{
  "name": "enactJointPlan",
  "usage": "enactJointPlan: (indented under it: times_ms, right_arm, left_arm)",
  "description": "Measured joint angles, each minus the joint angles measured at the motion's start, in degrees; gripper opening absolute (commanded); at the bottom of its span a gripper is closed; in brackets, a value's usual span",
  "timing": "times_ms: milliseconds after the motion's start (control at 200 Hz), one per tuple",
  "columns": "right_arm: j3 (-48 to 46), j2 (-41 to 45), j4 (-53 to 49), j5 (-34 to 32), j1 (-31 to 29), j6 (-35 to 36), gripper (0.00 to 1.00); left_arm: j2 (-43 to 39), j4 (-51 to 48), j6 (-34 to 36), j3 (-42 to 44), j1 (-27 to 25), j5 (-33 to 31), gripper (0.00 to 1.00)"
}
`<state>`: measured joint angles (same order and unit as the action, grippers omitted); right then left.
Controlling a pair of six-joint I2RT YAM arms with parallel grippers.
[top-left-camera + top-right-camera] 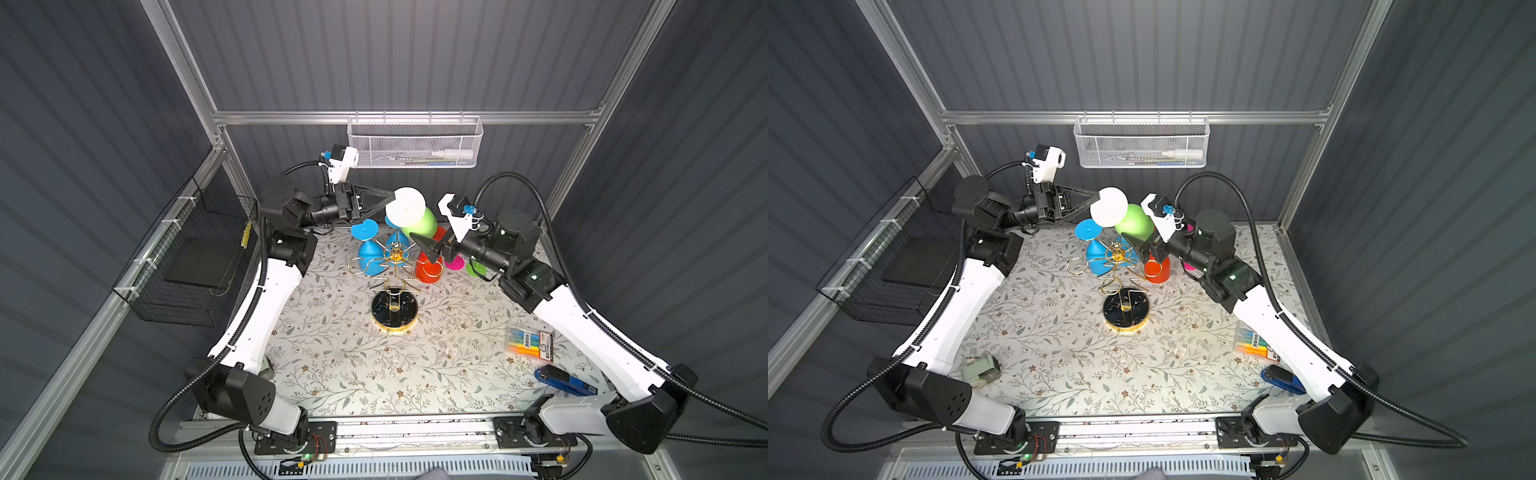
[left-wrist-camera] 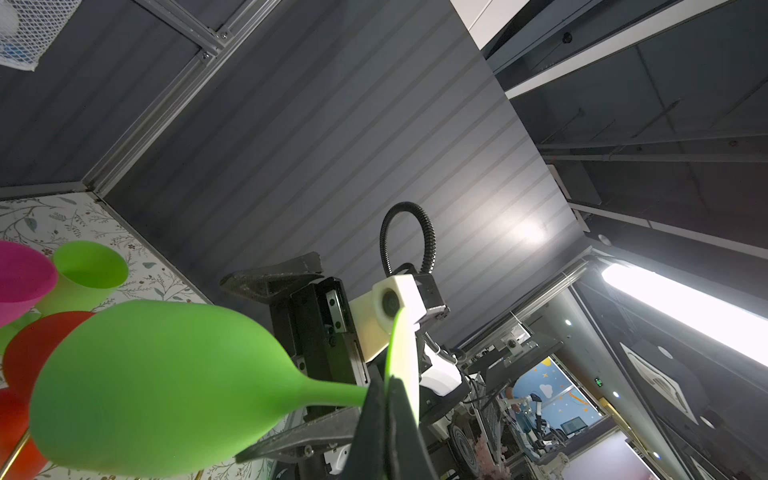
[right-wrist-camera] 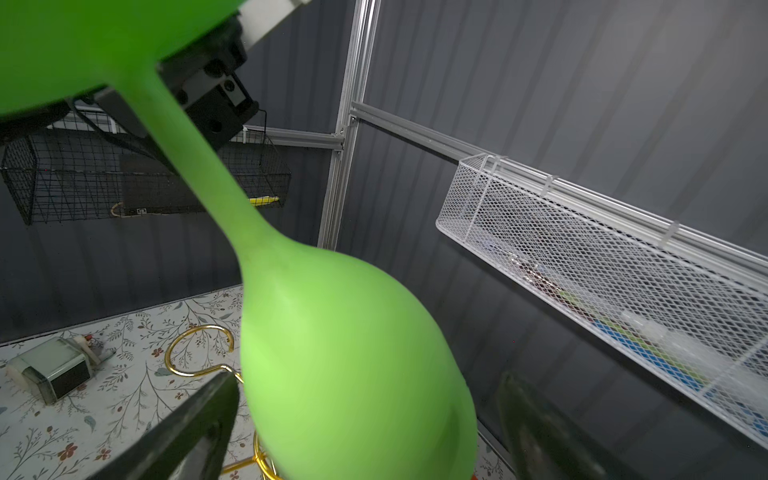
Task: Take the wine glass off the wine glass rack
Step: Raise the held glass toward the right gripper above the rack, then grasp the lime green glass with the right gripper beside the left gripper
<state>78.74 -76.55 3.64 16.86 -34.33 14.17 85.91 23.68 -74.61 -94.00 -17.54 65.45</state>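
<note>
Green glass [image 1: 420,224] looks clear of rack [image 1: 394,252], tilted just above and behind it. L gripper [image 1: 388,197] pinches its foot. R gripper [image 3: 365,399] gapes wide either side of bowl, no grip. Lift-off prob. done; left: set glass down.

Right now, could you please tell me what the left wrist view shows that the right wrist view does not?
Only left wrist: a pink glass and a second, lighter green glass. Only right wrist: the black wire basket and a small grey device. Both: the green wine glass, the floral tabletop, the white mesh basket.
</note>
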Motion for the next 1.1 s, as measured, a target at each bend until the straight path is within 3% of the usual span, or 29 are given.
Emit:
enactJointPlan:
  times_ms: [580, 1101]
  right_arm:
    - [1.9, -3.5, 1.5, 0.8, -0.4, -1.1, 0.93]
    - [1.9, -3.4, 1.0, -1.6, -2.2, 1.1, 0.76]
  left_arm:
    - [0.9, 7.7, -6.1, 0.7, -0.5, 0.0, 0.0]
    - [1.7, 10.5, -9.7, 0.9, -0.5, -0.6, 0.0]
